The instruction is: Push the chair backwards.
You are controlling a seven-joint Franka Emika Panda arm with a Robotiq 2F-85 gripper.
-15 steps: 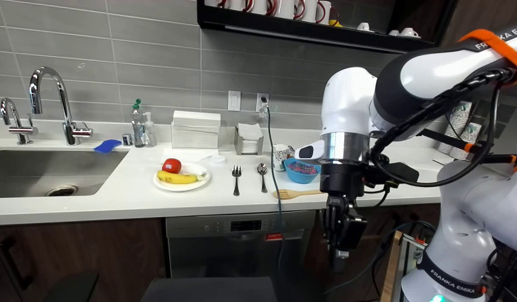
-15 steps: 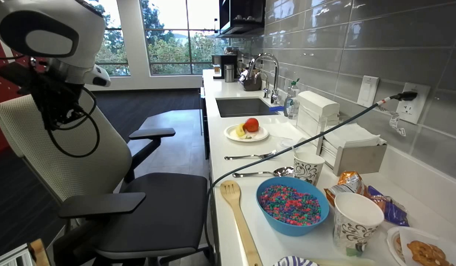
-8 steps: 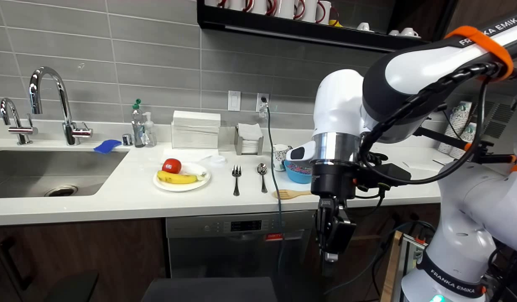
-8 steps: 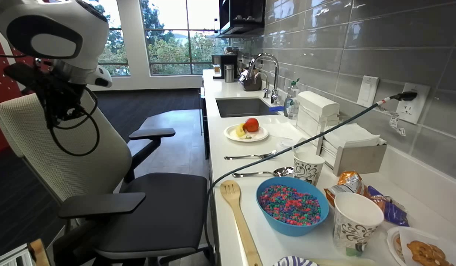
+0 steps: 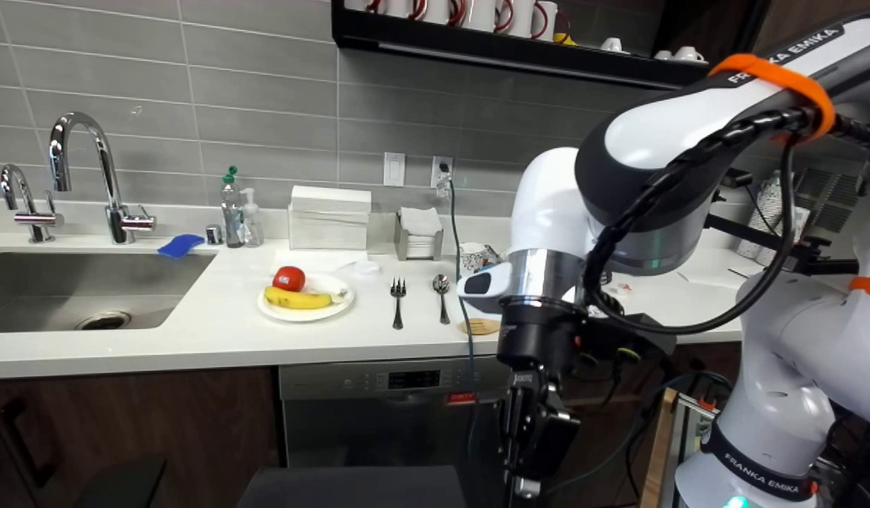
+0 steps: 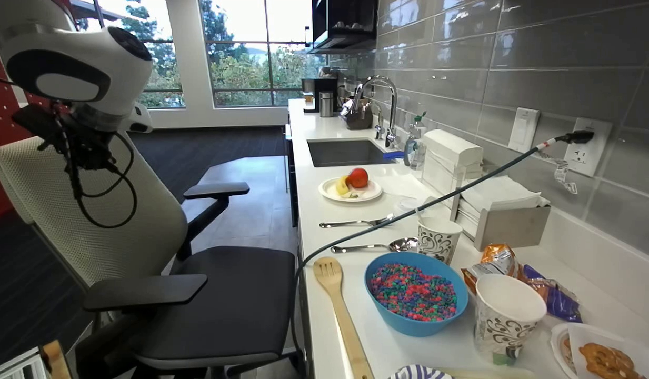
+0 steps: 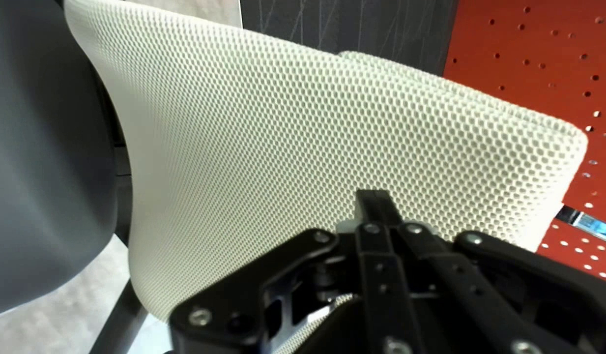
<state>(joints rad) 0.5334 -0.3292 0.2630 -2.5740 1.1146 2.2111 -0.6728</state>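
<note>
The black, 2-fingered metal claw (image 7: pixel 374 200) had just moved sideways, its tips closed together, holding nothing. The black and cream mesh office chair (image 6: pixel 150 245) stayed beside the long white table (image 5: pixel 226 324). So the push probably had not started yet.

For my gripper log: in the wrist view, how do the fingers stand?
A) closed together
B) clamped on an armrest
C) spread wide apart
A: the gripper shows its two fingertips side by side with no visible gap, seen against the chair's pale mesh backrest.
</note>
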